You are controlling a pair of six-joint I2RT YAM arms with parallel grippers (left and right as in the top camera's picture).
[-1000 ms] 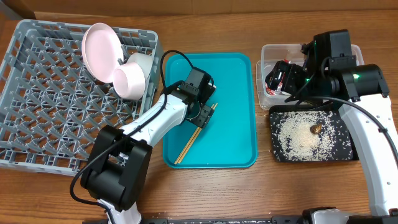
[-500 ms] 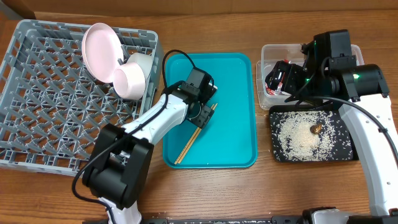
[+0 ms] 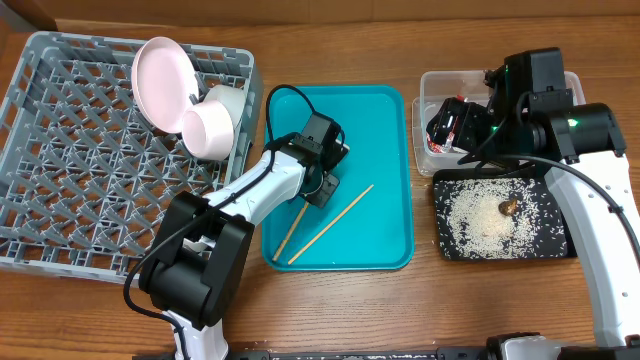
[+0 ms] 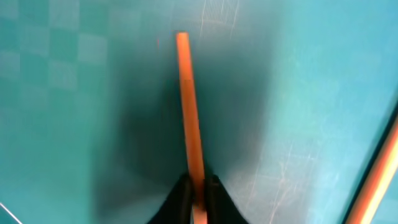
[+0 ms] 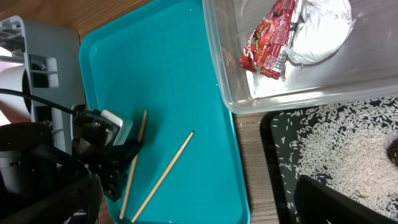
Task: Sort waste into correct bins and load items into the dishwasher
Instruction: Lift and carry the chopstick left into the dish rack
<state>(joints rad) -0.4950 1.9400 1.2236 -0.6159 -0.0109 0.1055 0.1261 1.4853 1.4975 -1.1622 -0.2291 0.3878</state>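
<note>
Chopsticks (image 3: 330, 225) are the worry, because the pair is split. The left gripper (image 4: 198, 186) is pinched fully closed on just one stick, near the left side of the teal tray (image 3: 380, 120). The hold sits close to one end of that held stick (image 4: 189, 106), so most of its length juts out beyond the fingertips. With such a thin, smooth stick caught so far from its middle, it could swivel or slide out of the pinch during a lift. It could also drop through the open lattice of the dish rack (image 3: 60, 150), which is just left of the tray. The loose stick (image 5: 163, 177) lies slanted across the tray's middle, apart from the jaws, and needs its own pick. The right gripper (image 3: 450, 125) hangs wide open and empty over the clear tub (image 5: 273, 102), just right of the tray.
</note>
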